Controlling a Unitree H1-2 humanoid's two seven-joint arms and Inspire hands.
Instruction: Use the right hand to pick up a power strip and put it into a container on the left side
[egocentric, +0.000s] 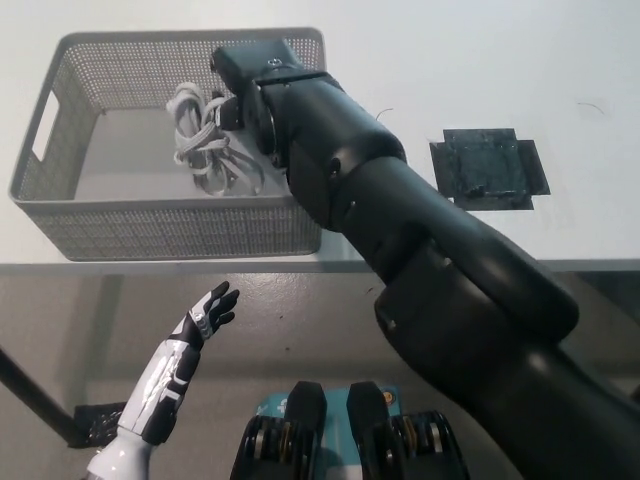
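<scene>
The black right hand (232, 108) is reaching into the grey basket (60, 215), its grip hidden by its own wrist, with the coiled white power strip (205, 150) hanging from it, while the white left hand (205, 315) is resting open below the basket.
</scene>
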